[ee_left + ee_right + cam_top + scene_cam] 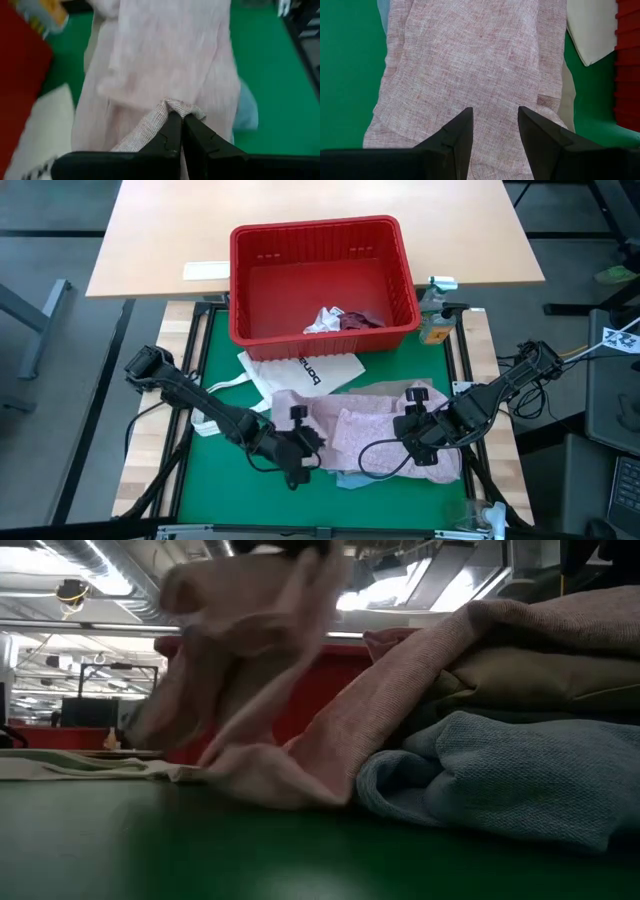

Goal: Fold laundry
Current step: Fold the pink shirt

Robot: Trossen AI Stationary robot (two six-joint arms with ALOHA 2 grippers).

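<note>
Beyond my grippers, the red basket (322, 280) holds crumpled white and maroon cloth (340, 319). My left gripper (181, 131) pinches the pink garment (375, 425); my right gripper (495, 131) hangs open over it, on the green mat (220, 490).

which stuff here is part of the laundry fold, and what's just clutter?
Job:
- mottled pink cloth garment, edge pinched in the shut left gripper
- light blue cloth under it
- khaki cloth in the pile
- open right gripper above the pink garment

Lying about:
- red plastic slotted basket
- white tote bag

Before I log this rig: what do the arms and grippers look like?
Both arms are black, jointed and slim. A black cable loops beside the right gripper. The left gripper has dark, angular fingers; the right's fingers are matte black wedges. No markings show.
</note>
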